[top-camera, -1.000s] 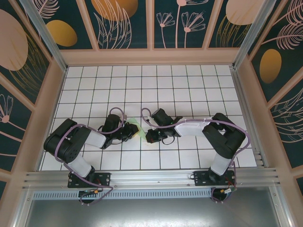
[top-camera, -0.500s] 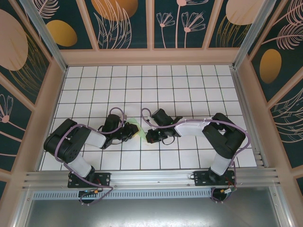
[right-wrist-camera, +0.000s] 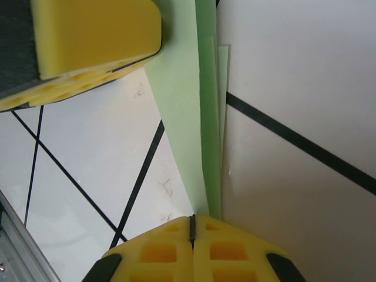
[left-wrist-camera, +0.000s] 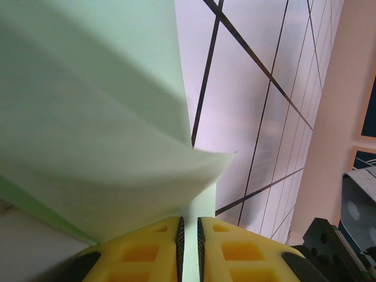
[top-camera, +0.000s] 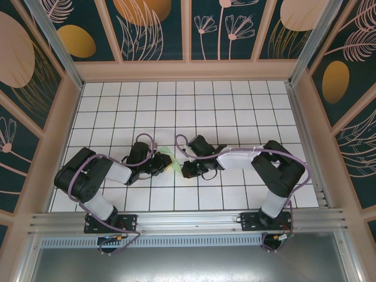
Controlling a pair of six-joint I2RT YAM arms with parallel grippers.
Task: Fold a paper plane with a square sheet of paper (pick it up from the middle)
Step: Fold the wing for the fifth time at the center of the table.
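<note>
The pale mint-green sheet of paper (top-camera: pixel 170 159), folded into layers, sits between my two grippers at the middle of the table. My left gripper (top-camera: pixel 166 165) comes at it from the left. In the left wrist view its yellow jaws (left-wrist-camera: pixel 188 218) are slightly apart, with a band of the paper showing between them, and a curved flap (left-wrist-camera: pixel 88 117) rises above them. My right gripper (top-camera: pixel 183 169) comes from the right. In the right wrist view it (right-wrist-camera: pixel 191 216) is shut, its tips against the narrow end of the layered paper strip (right-wrist-camera: pixel 188 117). I cannot tell if paper is pinched there.
The white grid-tiled table (top-camera: pixel 235 111) is walled by a beige rim (top-camera: pixel 188 70) at the back and both sides. A left gripper finger (right-wrist-camera: pixel 88 53) shows in the right wrist view, close beside the paper. The right arm's black body (left-wrist-camera: pixel 352 235) shows at the left wrist view's corner.
</note>
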